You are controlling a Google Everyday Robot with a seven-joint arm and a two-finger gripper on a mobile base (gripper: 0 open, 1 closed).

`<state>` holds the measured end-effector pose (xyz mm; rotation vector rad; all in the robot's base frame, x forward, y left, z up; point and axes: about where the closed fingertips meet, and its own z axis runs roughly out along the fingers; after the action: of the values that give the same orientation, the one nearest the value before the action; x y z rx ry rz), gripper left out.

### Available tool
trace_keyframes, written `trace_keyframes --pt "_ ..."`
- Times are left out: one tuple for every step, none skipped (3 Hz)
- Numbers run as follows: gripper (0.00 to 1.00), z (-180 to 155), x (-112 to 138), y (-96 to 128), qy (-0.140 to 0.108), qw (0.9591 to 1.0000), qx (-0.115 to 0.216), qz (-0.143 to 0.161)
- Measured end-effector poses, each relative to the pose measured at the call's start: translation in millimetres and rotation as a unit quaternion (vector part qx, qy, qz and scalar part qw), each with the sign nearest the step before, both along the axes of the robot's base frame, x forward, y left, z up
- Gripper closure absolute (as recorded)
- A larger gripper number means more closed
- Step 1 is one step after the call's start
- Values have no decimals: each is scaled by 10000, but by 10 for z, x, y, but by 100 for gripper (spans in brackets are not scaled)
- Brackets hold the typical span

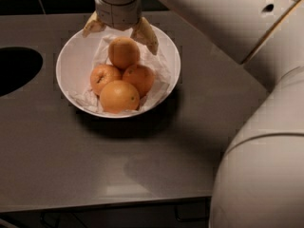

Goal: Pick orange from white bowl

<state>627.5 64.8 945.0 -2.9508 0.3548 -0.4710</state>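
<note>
- Two tan fingers (145,34) of the gripper (119,31) are standing spread wide apart and gripping nothing, hanging over the far rim of the white bowl (65,63) at the top of the view.
- Open grey countertop (156,160) is stretching from the bowl, on the side away from the gripper, down to the counter's front edge low in the view.
- One dark oval opening (14,70) is showing in the counter off to the picture-left of the gripper, cut by the frame edge, near the bowl's rim but apart from it.
- The robot's pale arm (228,27) is running from the gripper toward the picture-right and is filling the lower right corner, covering that side of the counter.
- The bowl is sitting just below the gripper, lined with crumpled white paper (160,70), which is spilling toward the rim.
- Four oranges are lying clustered on the paper, touching one another.
- The orange (123,52), evenly deep-coloured, is sitting rearmost, straight below the gripper with one finger on each side, neither closing on it.
- Farther from the gripper, a dimpled orange (104,78) and a plain orange (140,78) are lying side by side.
- Farthest from the gripper, a larger, paler orange (118,96) is resting by the near rim.
</note>
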Motion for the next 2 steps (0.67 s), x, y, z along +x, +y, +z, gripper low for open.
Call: trace_keyframes --pt "0 -77 7 18 89 10000 -4 30" --pt "0 -114 12 25 134 9999 -10 44"
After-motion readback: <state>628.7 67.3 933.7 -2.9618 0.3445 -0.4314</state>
